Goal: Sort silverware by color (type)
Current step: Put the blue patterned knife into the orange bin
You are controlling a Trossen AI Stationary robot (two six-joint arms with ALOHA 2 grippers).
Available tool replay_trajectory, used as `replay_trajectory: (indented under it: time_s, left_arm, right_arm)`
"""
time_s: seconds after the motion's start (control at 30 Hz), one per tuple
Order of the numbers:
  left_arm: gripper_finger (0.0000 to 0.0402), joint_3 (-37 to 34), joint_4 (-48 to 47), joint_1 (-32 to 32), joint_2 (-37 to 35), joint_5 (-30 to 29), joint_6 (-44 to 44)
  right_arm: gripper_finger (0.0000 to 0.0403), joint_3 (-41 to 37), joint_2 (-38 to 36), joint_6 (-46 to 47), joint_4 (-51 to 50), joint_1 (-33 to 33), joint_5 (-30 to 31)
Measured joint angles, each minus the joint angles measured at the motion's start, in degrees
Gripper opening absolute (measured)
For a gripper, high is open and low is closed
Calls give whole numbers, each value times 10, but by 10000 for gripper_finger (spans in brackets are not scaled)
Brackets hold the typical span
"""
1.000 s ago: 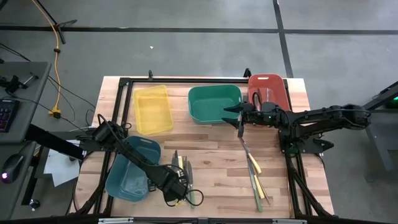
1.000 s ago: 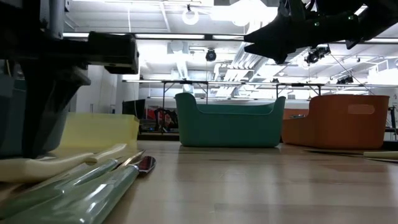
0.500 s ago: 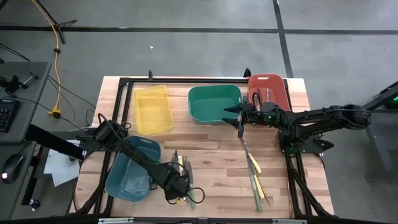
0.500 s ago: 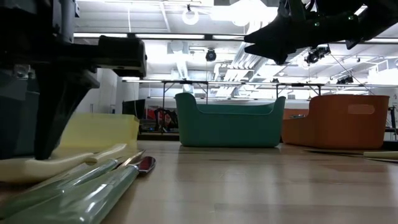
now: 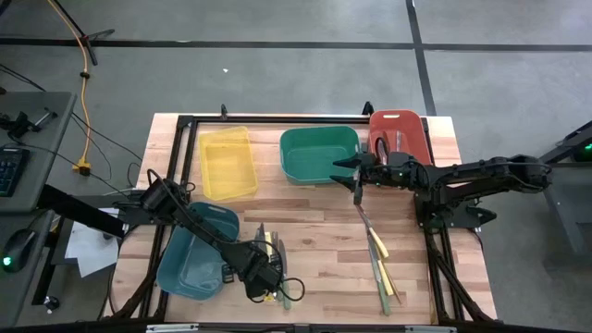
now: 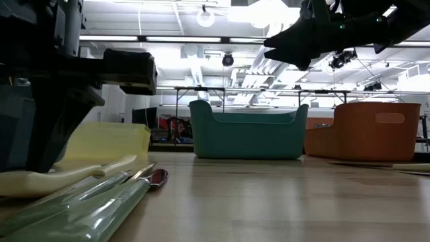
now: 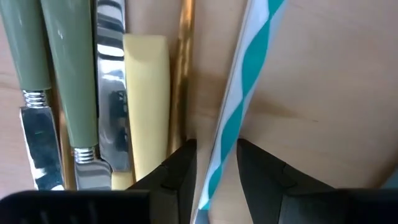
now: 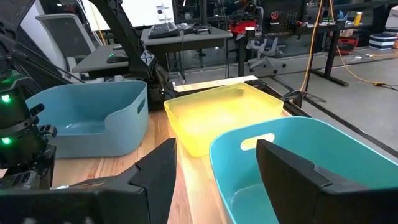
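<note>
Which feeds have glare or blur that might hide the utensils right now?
Left wrist view: bright glare on the shiny silver metal knife blade, and the teal-and-white striped stick is soft. Low view: the near green plastic utensil handles are blurred, ceiling lights blown out. High view: evenly lit.

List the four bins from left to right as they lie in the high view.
Light-blue bin → yellow bin → teal-green bin → red bin.
</note>
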Motion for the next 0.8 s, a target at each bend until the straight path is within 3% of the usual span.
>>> replay_trajectory:
  time_s: [0.27, 0.53, 0.8]
  left_arm:
    - [97, -13, 13, 0, -3, 1, 5]
    - [14, -14, 12, 1, -2, -2, 0]
    - [6, -10, 11, 2, -6, -3, -24]
  right_arm:
    - [204, 0, 0, 0, -1, 0, 0]
    - [204, 0, 0, 0, -1, 0, 0]
    - [204, 0, 0, 0, -1, 0, 0]
